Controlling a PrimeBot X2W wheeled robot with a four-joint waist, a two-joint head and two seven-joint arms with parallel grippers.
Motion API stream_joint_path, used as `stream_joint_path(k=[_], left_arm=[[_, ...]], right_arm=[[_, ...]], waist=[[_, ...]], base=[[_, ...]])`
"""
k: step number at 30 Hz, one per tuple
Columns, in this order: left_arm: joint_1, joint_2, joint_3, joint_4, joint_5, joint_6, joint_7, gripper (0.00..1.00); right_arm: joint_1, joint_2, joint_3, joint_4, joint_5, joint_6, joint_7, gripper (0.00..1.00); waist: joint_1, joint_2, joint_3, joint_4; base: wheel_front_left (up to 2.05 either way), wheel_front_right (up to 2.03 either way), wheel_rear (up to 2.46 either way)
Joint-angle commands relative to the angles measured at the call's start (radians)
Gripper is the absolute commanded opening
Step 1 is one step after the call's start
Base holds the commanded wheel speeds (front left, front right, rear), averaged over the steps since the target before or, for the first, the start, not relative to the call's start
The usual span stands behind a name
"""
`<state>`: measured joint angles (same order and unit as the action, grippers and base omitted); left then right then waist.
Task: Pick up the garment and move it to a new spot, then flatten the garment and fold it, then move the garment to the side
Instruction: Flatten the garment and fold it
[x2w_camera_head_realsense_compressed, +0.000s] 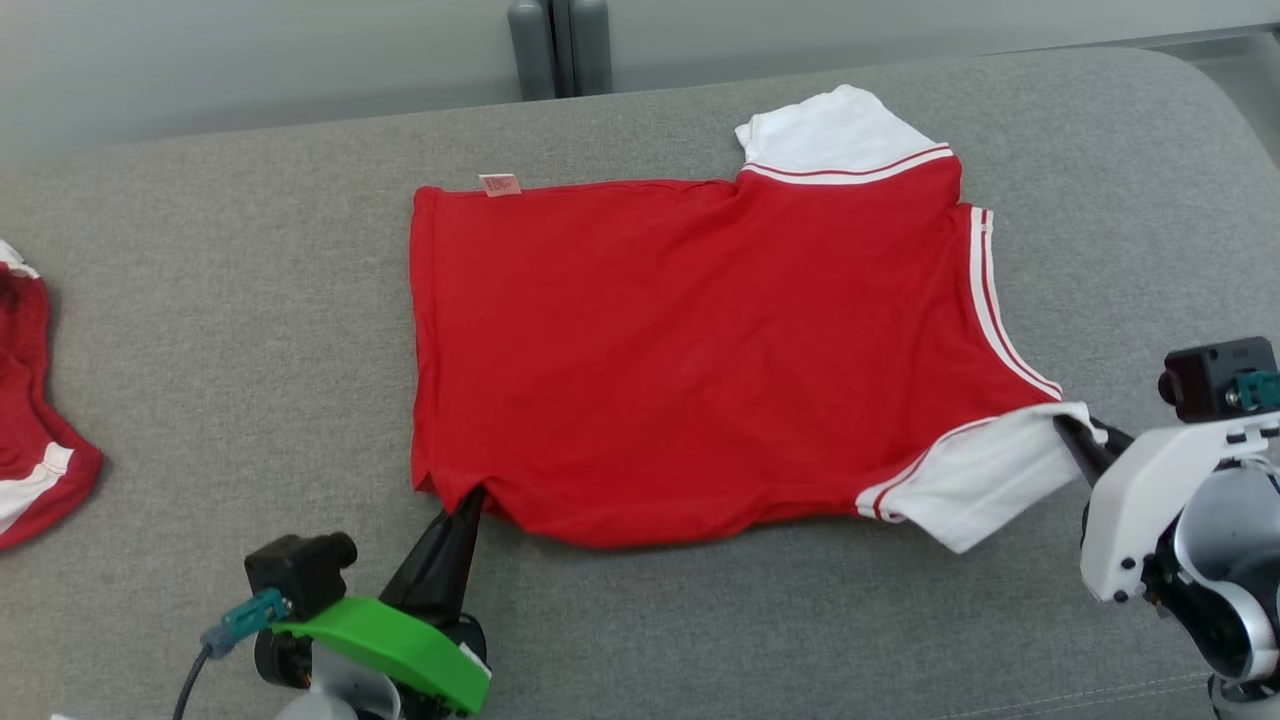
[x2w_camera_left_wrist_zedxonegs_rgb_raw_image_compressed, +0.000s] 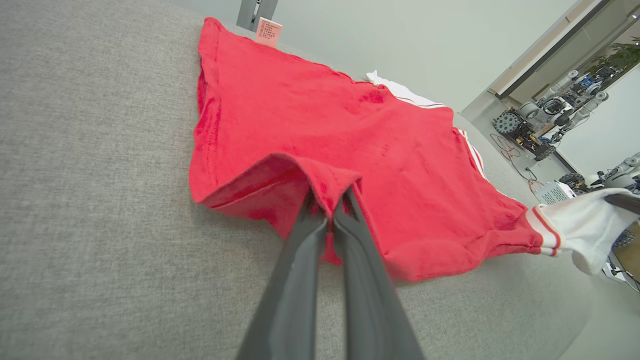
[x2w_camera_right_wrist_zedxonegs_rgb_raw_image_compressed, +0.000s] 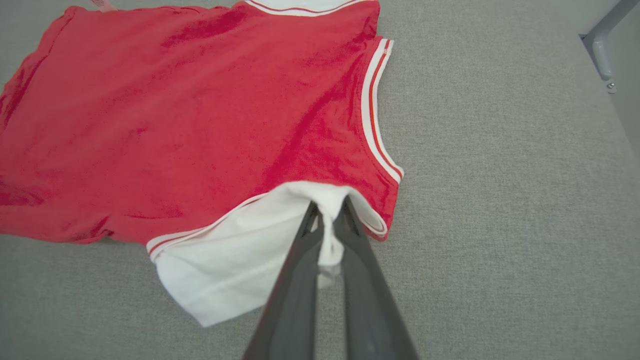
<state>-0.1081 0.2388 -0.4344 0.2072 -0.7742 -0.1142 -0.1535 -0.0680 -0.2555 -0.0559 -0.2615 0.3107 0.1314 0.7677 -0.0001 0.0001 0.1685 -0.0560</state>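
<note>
The garment (x2w_camera_head_realsense_compressed: 700, 340) is a red T-shirt with white sleeves and a striped collar, spread flat across the grey surface, its hem to the left and collar to the right. My left gripper (x2w_camera_head_realsense_compressed: 473, 497) is shut on the near hem corner, pinching a fold of red cloth (x2w_camera_left_wrist_zedxonegs_rgb_raw_image_compressed: 327, 192) between its fingers. My right gripper (x2w_camera_head_realsense_compressed: 1068, 427) is shut on the near white sleeve (x2w_camera_right_wrist_zedxonegs_rgb_raw_image_compressed: 330, 210), lifting its edge slightly. The far sleeve (x2w_camera_head_realsense_compressed: 835, 130) lies flat at the back.
A second red garment with white trim (x2w_camera_head_realsense_compressed: 30, 400) lies at the far left edge. The grey padded surface (x2w_camera_head_realsense_compressed: 250, 330) extends around the shirt. A grey post (x2w_camera_head_realsense_compressed: 560, 45) stands behind the back edge. Other robots (x2w_camera_left_wrist_zedxonegs_rgb_raw_image_compressed: 545, 120) stand in the room beyond.
</note>
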Motion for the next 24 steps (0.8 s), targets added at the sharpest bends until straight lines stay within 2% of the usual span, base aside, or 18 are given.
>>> stream_joint_path(k=[1,6,18,24], left_arm=[[-0.035,-0.001,0.003,0.015,-0.013,-0.004,0.017,0.0],[-0.124,-0.01,0.006,0.08,-0.008,0.01,0.052,0.0],[-0.283,-0.06,0.037,0.263,-0.004,0.079,0.044,0.0],[-0.335,-0.071,0.041,0.316,-0.001,0.073,0.022,0.0]], right_arm=[[-0.037,-0.011,0.01,0.024,0.013,-0.001,-0.022,0.0],[-0.149,-0.033,0.053,0.12,0.018,-0.001,-0.095,0.0],[-0.367,-0.002,0.095,0.371,-0.024,-0.001,-0.272,0.0],[-0.442,0.005,0.105,0.451,-0.049,-0.001,-0.352,0.0]], waist=[[0.0001,-0.0001,0.006,0.001],[0.0001,-0.0001,0.023,0.0],[0.0001,-0.0001,0.094,0.004],[0.0001,-0.0001,0.132,0.012]], base=[[0.0,0.0,0.0],[0.0,0.0,0.0],[0.0,0.0,0.0],[0.0,0.0,0.0]])
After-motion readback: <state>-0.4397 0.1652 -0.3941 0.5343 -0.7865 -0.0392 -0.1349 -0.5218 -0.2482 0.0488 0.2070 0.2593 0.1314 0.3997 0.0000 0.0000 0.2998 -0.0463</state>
